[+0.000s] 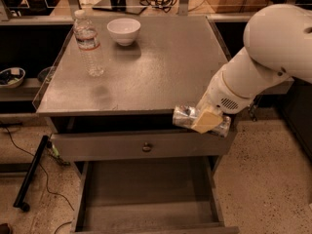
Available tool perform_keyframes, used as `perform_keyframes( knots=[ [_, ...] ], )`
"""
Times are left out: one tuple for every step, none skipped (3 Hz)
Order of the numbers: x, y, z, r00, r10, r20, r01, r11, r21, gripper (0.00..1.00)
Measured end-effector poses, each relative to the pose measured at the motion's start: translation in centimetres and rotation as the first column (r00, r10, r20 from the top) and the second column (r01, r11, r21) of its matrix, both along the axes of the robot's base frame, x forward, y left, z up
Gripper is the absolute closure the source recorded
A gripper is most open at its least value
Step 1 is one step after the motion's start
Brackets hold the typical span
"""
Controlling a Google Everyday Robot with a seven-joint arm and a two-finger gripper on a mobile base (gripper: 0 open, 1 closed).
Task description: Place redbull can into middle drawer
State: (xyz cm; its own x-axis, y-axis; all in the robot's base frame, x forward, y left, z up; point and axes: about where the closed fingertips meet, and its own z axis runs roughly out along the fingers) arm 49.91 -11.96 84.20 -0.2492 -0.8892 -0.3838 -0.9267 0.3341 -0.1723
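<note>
My gripper (207, 120) is shut on the redbull can (185, 116), a slim silver can held lying on its side. It hangs just past the front edge of the grey table top (146, 67), at the right, in front of the closed top drawer panel with a round knob (146, 147). The middle drawer (146, 194) is pulled open below, a wide shallow grey tray with a flat floor. The can is above and to the right of the drawer's floor. My white arm (263, 62) comes in from the upper right.
A clear water bottle (87, 45) stands at the table's back left, a white bowl (124, 30) beside it. A black pole (30, 172) and cables lie on the floor at left. A shelf with a bowl (10, 77) is at far left.
</note>
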Motion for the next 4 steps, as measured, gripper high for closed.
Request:
perform_keyframes(
  knots=[
    [-1.3, 0.0, -1.3, 0.9994, -0.008, -0.033, 0.008, 1.0, 0.008, 1.0],
    [-3.5, -0.4, -4.0, 0.9952, -0.038, -0.09, 0.04, 0.999, 0.021, 1.0],
    [-5.8, -1.3, -6.4, 0.9879, -0.058, -0.144, 0.062, 0.998, 0.028, 1.0],
    [-8.0, -1.1, -9.0, 0.9736, -0.045, -0.224, 0.052, 0.998, 0.025, 1.0]
  ],
)
